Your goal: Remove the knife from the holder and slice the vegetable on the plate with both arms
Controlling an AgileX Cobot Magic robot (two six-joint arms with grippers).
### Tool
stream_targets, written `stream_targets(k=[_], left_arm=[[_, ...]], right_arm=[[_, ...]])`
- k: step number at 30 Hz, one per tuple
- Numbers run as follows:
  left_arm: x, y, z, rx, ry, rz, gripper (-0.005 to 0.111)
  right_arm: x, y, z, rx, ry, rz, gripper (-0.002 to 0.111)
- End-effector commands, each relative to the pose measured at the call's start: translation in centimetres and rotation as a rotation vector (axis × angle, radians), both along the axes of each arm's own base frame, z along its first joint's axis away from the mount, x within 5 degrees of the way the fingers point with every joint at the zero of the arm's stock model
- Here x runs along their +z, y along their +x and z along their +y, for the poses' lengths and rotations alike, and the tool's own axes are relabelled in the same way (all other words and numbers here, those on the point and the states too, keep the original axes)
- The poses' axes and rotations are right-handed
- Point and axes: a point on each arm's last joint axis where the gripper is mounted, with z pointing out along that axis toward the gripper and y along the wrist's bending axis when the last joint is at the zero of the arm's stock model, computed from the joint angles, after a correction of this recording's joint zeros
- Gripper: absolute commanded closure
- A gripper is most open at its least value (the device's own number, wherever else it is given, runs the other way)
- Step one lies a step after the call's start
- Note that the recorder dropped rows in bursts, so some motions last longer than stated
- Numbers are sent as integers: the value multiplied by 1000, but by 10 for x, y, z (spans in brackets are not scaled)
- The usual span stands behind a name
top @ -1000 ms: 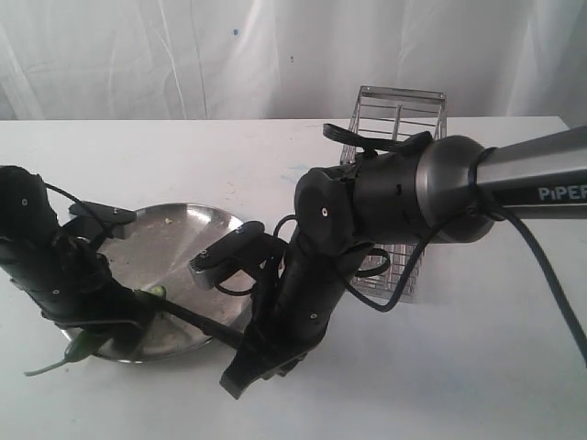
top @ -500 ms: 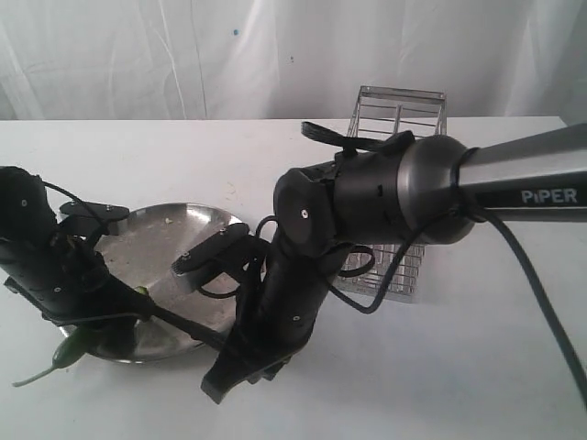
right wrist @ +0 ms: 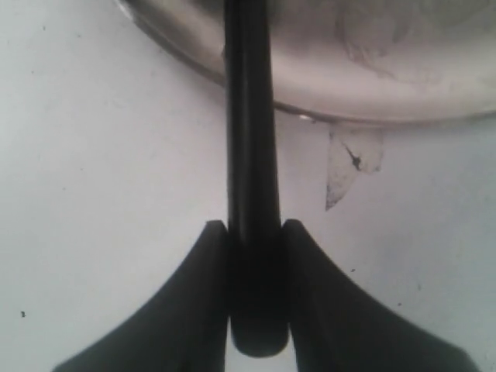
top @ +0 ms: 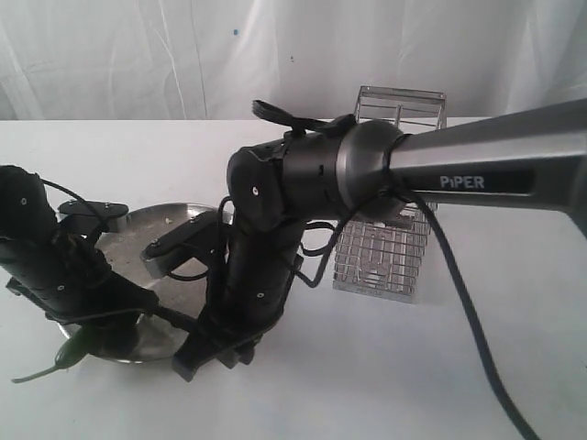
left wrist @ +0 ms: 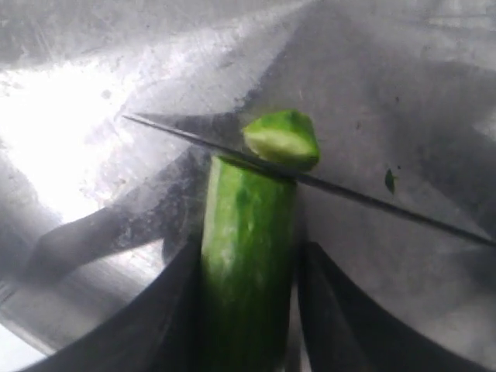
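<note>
The right arm (top: 303,183) has swung left across our exterior view since a second ago, and it still masks the middle of the holder (top: 385,247). And here's the cut! The vegetable (left wrist: 246,225) is over the plate (left wrist: 403,70), near its edge. The knife (left wrist: 372,203) has its thin blade right across the tip, and a short cut piece (left wrist: 283,139) sits just beyond the blade with its pale inside showing. The left gripper (left wrist: 249,267) has the long part pinned, its fingers (left wrist: 167,325) partly closed and pressing on either side. In the exterior view we see the stem end (top: 71,351) poking out past the plate's rim behind that gripper. The right gripper (right wrist: 254,252) is clamped tight on the knife's dark handle, which runs over the rim toward the middle of the plate. So we judge we're in the slicing itself, with a first slice looking parted. Next, we reckon, the blade has to lift clear, step back toward the left gripper and come down again. There's little green left before those fingers, so the hold may need to shift toward the stem. Around it all we have a white tabletop (right wrist: 93,155), faintly smudged. A small translucent scrap (right wrist: 353,163) lies just beside the plate's rim, and the wire holder stands off to the right of the plate. Behind everything hangs a white draped cloth (top: 138,55).
</note>
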Motion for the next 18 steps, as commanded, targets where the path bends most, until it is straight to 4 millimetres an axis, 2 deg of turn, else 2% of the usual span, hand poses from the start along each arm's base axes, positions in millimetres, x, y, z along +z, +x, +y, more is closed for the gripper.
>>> stream_targets(k=[1, 5, 10, 17, 18], left_arm=[[-3, -3, -1, 19, -17, 30, 63], [-3, -4, -1, 8, -15, 37, 63], [0, -5, -1, -8, -14, 35, 63], [28, -11, 1, -35, -12, -30, 62], [34, -14, 2, -52, 2, -39, 59]], right_arm=[[-2, -1, 14, 39, -38, -16, 108], [-4, -1, 23, 68, -83, -24, 108], [-9, 0, 23, 64, -136, -17, 108], [-9, 0, 22, 68, -156, -15, 108], [-9, 0, 21, 70, -162, -15, 108]])
